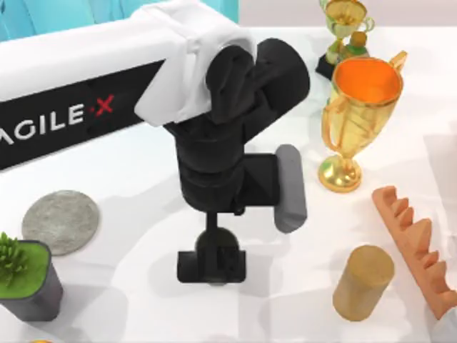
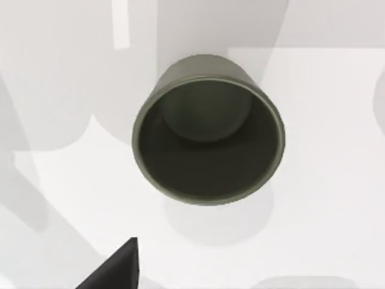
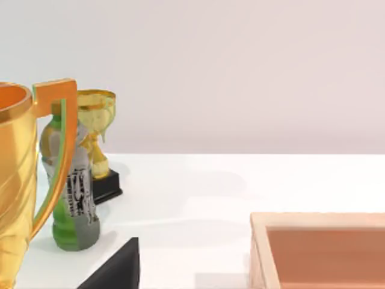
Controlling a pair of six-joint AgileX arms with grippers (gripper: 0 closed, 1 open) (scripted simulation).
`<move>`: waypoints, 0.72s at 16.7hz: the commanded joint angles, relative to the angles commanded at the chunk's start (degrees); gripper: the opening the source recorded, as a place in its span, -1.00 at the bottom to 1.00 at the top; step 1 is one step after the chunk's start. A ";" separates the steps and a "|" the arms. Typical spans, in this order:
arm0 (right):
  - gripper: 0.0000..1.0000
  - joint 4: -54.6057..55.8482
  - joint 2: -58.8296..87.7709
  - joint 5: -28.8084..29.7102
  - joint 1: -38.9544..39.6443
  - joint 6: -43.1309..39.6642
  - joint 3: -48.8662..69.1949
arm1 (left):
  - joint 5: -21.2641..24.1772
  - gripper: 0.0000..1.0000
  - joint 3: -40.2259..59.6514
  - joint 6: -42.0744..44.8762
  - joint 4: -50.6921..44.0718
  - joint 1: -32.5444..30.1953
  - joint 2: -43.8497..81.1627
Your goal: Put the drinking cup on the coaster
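The left gripper (image 1: 212,266) is hung nose-down over the middle of the table (image 1: 143,307), reached in from the left side, and the drinking cup (image 2: 207,162) is seen straight below it in the left wrist view, upright, mouth up, standing free on the white surface with its shadow beside it. Whether the gripper is spread or closed cannot be told from these views; nothing is clamped in it. The coaster (image 1: 61,221) is lying bare well apart toward the left edge, just beside the potted plant (image 1: 25,275). The grasp looks to be the step in hand: a straight descent should be made with the cup centred, the wall taken below the rim, and the squeeze applied evenly so the cup is not tipped. The plant should be given room on the carry. The right gripper (image 3: 114,271) is parked near the golden trophy (image 3: 15,180).
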 joint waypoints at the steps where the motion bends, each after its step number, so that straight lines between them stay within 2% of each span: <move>1: 1.00 0.00 0.00 0.00 0.00 0.00 0.00 | 0.00 1.00 -0.15 -0.07 0.13 0.26 -0.17; 4: 1.00 0.00 0.00 0.00 0.00 0.00 0.00 | 0.00 1.00 -2.20 0.06 2.38 0.15 0.43; 12: 1.00 0.00 0.00 0.00 0.00 0.00 0.00 | 0.02 1.00 -15.57 0.30 21.10 0.28 5.38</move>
